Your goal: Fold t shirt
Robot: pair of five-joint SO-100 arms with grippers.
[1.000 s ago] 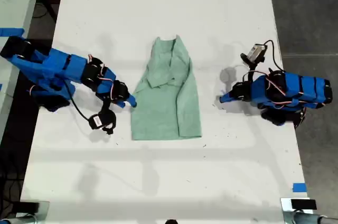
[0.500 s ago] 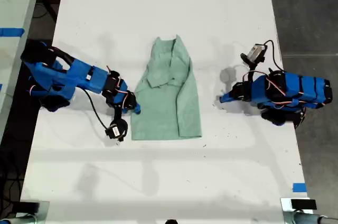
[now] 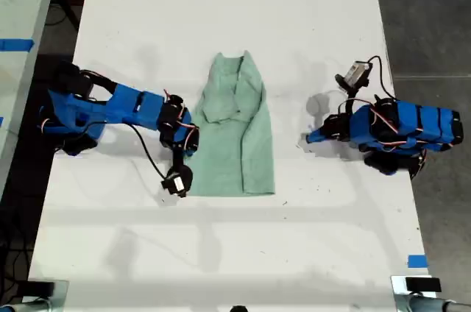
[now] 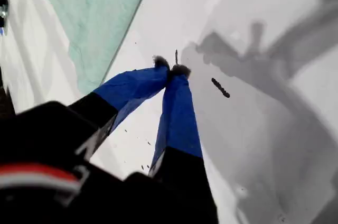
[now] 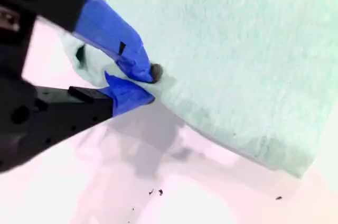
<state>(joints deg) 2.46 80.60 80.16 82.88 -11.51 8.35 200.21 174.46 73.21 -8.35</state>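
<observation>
The wrinkled mint shirt [image 3: 235, 132] lies lengthwise up the white desk [image 3: 221, 3]; my second tool [image 5: 148, 84] pinches its edge, my first tool [image 4: 171, 68] is closed and empty.

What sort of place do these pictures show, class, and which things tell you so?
Probably a robotics lab or workshop. Two blue arms sit on a long white table, one either side of a t shirt, with blue tape marking the tabletop and bare grey floor beside it.

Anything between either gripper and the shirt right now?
Nothing visible. My second gripper is already at the t shirt edge, jaws closed on a fold of it. My first gripper sits shut on bare table with open surface between it and the fabric.
</observation>
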